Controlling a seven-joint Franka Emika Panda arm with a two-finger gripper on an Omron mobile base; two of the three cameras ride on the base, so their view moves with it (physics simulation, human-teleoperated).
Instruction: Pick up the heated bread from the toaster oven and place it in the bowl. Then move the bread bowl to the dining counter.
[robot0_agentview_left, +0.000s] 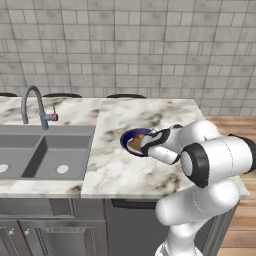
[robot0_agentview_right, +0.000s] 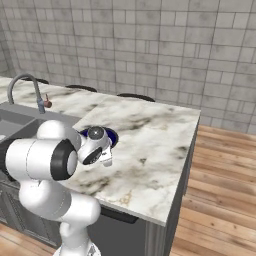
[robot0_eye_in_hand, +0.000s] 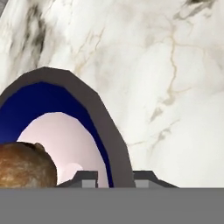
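The bowl (robot0_agentview_left: 126, 140), dark blue with a white inside, rests on the dining counter (robot0_agentview_left: 150, 112) just right of the sink. The heated bread (robot0_agentview_left: 135, 144) lies inside it, a brown-crusted piece at the lower left of the hand view (robot0_eye_in_hand: 26, 166). My gripper (robot0_eye_in_hand: 116, 177) reaches in from the right, one fingertip inside the bowl's rim (robot0_eye_in_hand: 94, 100) and one outside, held close against it. In the right base view my hand covers most of the bowl (robot0_agentview_right: 112, 135). The toaster oven is out of view.
A grey double sink (robot0_agentview_left: 45, 155) with a curved faucet (robot0_agentview_left: 31, 102) is set in the counter to the left. The counter ends at the right over a wooden floor (robot0_agentview_right: 225, 170). Dark stool tops (robot0_agentview_left: 125, 95) line its far edge, before a tiled wall.
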